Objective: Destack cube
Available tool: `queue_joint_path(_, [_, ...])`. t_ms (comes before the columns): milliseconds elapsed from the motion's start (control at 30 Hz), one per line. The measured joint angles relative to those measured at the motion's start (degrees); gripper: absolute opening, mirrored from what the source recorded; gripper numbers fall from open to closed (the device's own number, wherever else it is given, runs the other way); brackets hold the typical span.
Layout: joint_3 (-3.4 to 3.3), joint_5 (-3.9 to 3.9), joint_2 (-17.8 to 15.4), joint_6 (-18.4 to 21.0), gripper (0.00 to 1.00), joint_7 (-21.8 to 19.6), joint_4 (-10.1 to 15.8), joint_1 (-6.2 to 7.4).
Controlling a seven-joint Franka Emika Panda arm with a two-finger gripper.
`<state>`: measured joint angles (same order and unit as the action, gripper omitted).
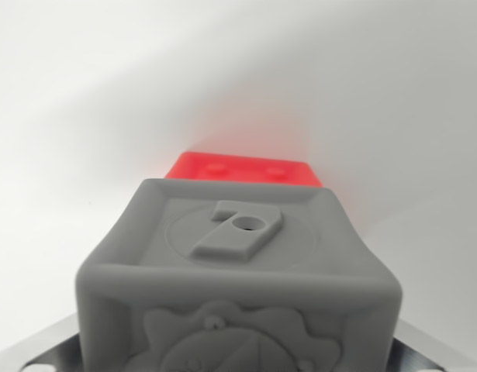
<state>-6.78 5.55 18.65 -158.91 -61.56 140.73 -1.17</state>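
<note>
A grey cube (238,263) fills the lower middle of the wrist view, very close to the camera. Its upper face carries a raised figure 7 and its near face an embossed round shape. My gripper (236,353) is shut on the grey cube. Only the metal finger parts show, at the bottom left corner (36,349) and the bottom right corner (436,349), and they press against the cube's two sides. Behind the grey cube lies a red cube (242,168) on the white surface. Just its top face with two round studs is visible; the rest is hidden by the grey cube.
A plain white surface (83,116) surrounds both cubes, with a soft shadow around the red cube.
</note>
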Motion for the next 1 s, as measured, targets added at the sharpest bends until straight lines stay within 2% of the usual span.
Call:
queue_joint_path(700, [0.0,0.0,0.0,0.0,0.0,0.0,0.0,0.0])
queue_joint_path(1000, [-0.18,-0.18,-1.2,0.9,0.0,-0.1,0.1,0.11])
